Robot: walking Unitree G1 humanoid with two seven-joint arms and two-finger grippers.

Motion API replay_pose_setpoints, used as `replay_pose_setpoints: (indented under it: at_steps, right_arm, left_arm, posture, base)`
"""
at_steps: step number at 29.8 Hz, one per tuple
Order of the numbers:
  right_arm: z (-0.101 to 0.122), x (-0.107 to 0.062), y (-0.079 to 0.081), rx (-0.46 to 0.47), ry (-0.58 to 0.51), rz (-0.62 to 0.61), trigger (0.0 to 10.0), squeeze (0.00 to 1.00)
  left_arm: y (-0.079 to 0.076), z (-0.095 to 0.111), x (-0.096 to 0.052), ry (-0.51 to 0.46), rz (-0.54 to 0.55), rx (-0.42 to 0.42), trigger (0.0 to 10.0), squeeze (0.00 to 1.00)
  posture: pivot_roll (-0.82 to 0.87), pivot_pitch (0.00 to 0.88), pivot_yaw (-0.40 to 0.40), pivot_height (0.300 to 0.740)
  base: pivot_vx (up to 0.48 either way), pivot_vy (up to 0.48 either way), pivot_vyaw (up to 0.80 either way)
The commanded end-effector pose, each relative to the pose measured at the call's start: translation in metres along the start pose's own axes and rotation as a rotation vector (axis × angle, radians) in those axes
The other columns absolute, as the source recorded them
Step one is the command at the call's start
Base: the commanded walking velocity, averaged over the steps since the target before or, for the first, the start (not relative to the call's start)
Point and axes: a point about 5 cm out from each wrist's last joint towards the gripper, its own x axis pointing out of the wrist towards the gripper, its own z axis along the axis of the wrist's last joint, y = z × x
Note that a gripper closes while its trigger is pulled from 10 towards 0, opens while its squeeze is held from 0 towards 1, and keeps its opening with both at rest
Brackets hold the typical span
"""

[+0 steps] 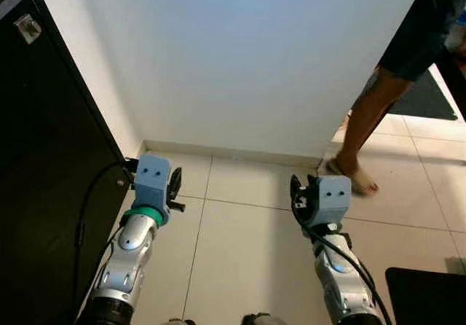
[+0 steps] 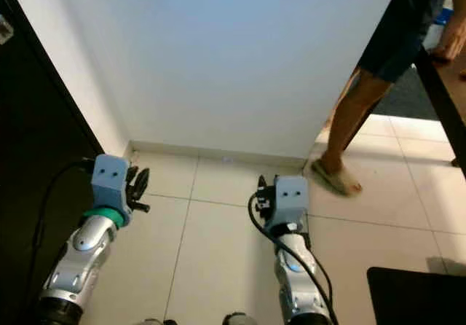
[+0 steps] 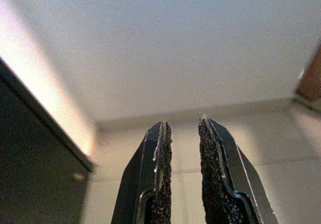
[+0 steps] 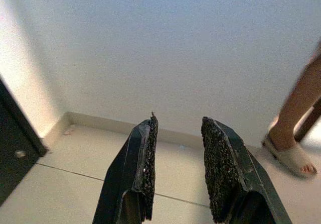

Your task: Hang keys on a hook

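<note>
My left gripper (image 3: 183, 123) is held up toward a plain white wall (image 1: 240, 55), its two black fingers a small gap apart with nothing between them. My right gripper (image 4: 180, 119) points at the same wall near the skirting; it is open wider and also empty. In the left eye view both arms reach forward over the tiled floor. The left blue wrist housing (image 1: 153, 181) sits close to a black door, and the right one (image 1: 333, 197) is mid-floor.
A tall black door or cabinet (image 1: 44, 157) stands on my left with a cable (image 1: 84, 208) hanging by it. A person's bare leg and sandalled foot (image 1: 353, 178) stand at the wall's right corner. A black mat (image 1: 426, 292) lies at the lower right.
</note>
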Motion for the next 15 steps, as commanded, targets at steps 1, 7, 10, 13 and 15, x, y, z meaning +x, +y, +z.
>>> replay_pose_setpoints:
  at_steps: [1, 7, 10, 13, 15]
  right_arm:
    - [0.0, 0.001, 0.0, 0.006, 0.013, 0.008, 10.0, 0.0]
    - [-0.002, 0.005, -0.007, 0.032, 0.034, -0.032, 10.0, 0.0]
    - [0.001, 0.011, 0.003, 0.034, 0.035, 0.03, 10.0, 0.0]
    - [0.005, 0.017, 0.005, 0.032, 0.032, 0.042, 10.0, 0.0]
    - [0.007, 0.019, 0.003, 0.036, 0.031, 0.038, 10.0, 0.0]
  left_arm:
    - [0.015, 0.003, 0.001, -0.02, 0.1, 0.017, 10.0, 0.0]
    - [0.028, 0.014, 0.002, -0.048, 0.158, 0.007, 10.0, 0.0]
    - [0.036, 0.012, -0.003, -0.039, 0.187, -0.011, 10.0, 0.0]
    - [0.034, 0.01, -0.006, -0.031, 0.185, -0.013, 10.0, 0.0]
    - [0.032, 0.01, -0.007, -0.029, 0.182, -0.018, 10.0, 0.0]
  posture:
    - [-0.02, 0.047, 0.086, 0.74]
    - [0.02, 0.039, 0.052, 0.74]
    - [0.04, 0.047, 0.032, 0.74]
    - [0.04, 0.055, 0.032, 0.74]
    - [0.05, 0.059, 0.031, 0.74]
  base:
    - [0.0, 0.0, 0.0]
    - [0.0, 0.0, 0.0]
    - [0.0, 0.0, 0.0]
    - [0.0, 0.0, -0.45]
    - [0.0, 0.0, -0.8]
